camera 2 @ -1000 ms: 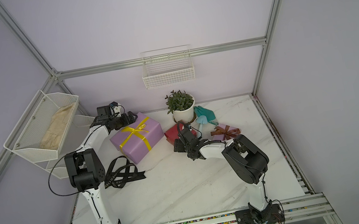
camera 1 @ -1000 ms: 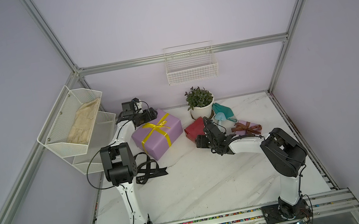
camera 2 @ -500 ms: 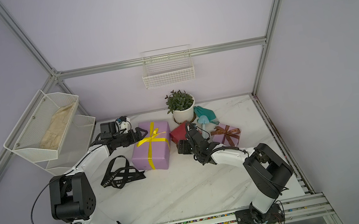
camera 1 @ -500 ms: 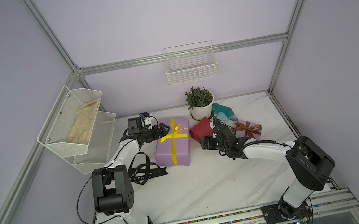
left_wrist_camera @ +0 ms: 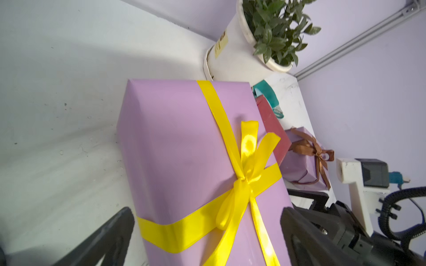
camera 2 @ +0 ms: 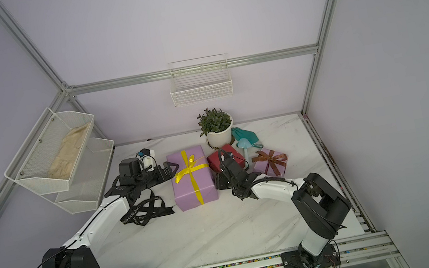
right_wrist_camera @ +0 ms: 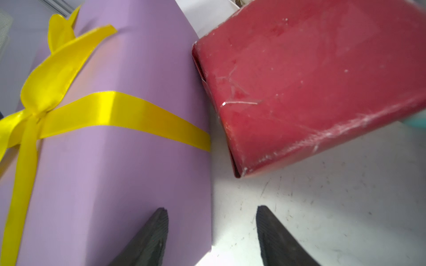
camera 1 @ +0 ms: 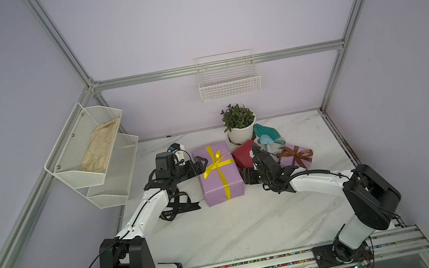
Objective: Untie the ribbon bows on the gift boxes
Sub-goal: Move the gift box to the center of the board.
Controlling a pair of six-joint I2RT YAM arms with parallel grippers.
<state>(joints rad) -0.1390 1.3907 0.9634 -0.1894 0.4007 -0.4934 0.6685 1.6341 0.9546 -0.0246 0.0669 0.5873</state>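
centrally, large lilac box (camera 1: 220, 181) with tied yellow bow (camera 1: 216, 164), left gripper (camera 1: 203, 164) wide open, empty, at its left edge, right gripper (camera 1: 247, 176) partly open, empty, at its right, beside red box (camera 1: 242, 154)

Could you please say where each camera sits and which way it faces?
Top views: high at the front, looking down at the table; left arm and right arm show.
Left wrist: beside the large lilac box, facing its yellow bow; the open left gripper frames it.
Right wrist: low, facing the gap between that box and the red box; right gripper tips show.
Shared: all show the yellow bow.
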